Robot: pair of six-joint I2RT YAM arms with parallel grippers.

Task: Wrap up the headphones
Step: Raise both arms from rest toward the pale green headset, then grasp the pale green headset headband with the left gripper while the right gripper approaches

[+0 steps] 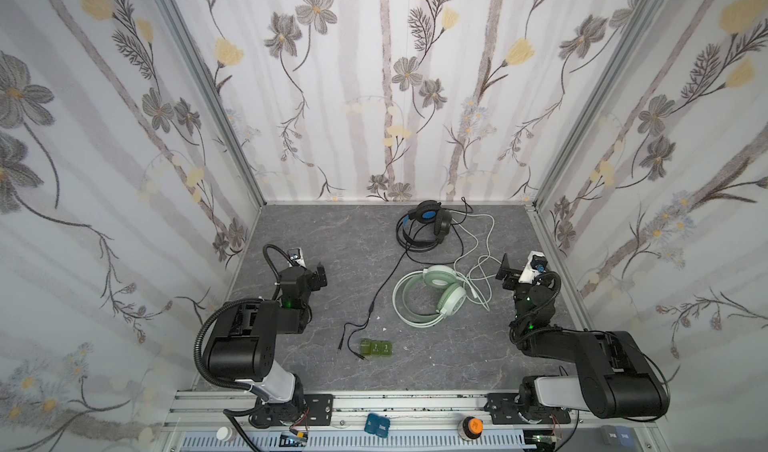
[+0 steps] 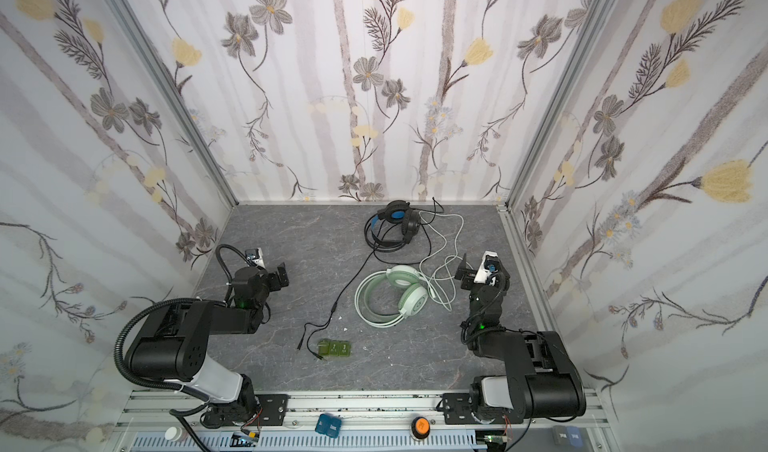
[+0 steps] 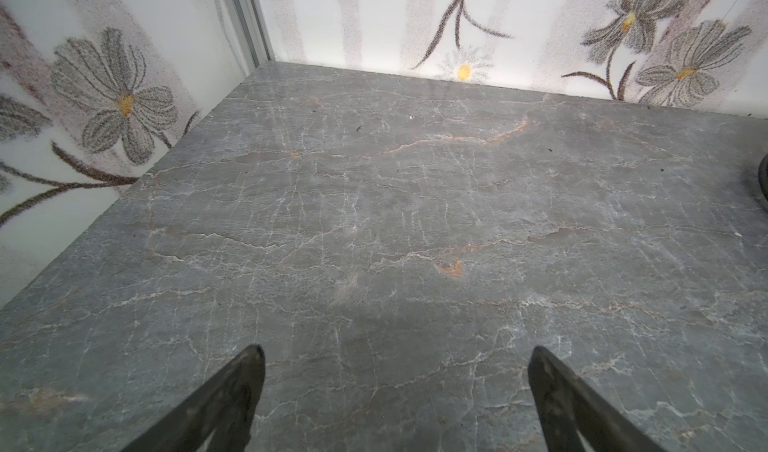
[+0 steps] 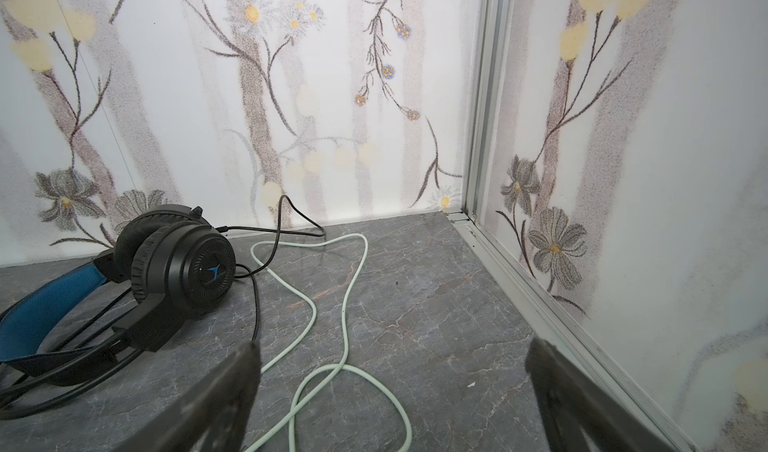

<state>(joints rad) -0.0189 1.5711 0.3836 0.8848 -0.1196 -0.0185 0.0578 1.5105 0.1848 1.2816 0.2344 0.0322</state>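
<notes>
Near the middle of the grey marbled table (image 1: 316,229), the mint green headset (image 1: 452,300) lies flat with its band curving to the left and both ear cups on the right. Its white cable (image 4: 345,317) lies unwound in loose loops just right of that headset and runs back toward the far wall. Behind the mint green headset, close to that wall, rests the black headset (image 1: 442,223), whose blue inner padding shows in both top views. Its black cable (image 1: 386,281) trails forward past the left side of the mint green headset, splitting into two plugs in front of it and to its left. Three small green blocks (image 1: 377,349) sit beside those plugs. To the right of the mint green headset, beyond the white loops, the right gripper (image 4: 392,350) hangs with jaws spread wide and nothing between them. Well off to the left of the mint green headset, the left gripper (image 3: 395,354) is equally wide and empty, over bare table.
</notes>
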